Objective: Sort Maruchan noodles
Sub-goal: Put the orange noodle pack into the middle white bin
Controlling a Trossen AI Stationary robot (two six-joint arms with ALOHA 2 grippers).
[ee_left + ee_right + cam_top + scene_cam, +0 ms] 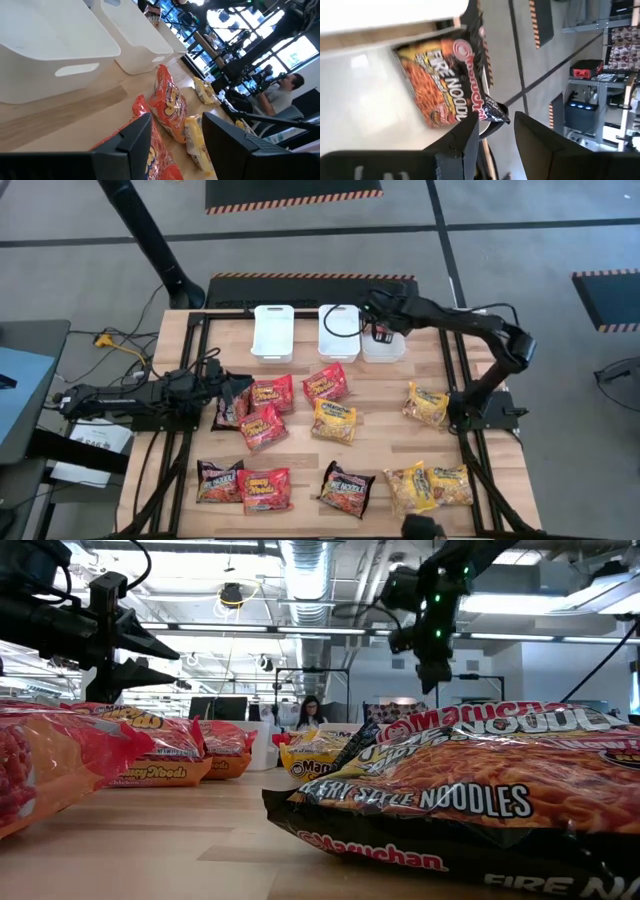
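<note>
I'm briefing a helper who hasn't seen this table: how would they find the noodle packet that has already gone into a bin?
Look at the row of three white bins along the table's far edge. Go to the rightmost bin, under the right gripper. The dark Fire Noodle packet lies in it, the only packet in a bin; all others lie on the wood.

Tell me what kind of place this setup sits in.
Probably a robotics lab or open workshop: exposed ceiling ducts overhead, hazard-striped floor mats around the wooden table, and a person at a workstation in the background.
</note>
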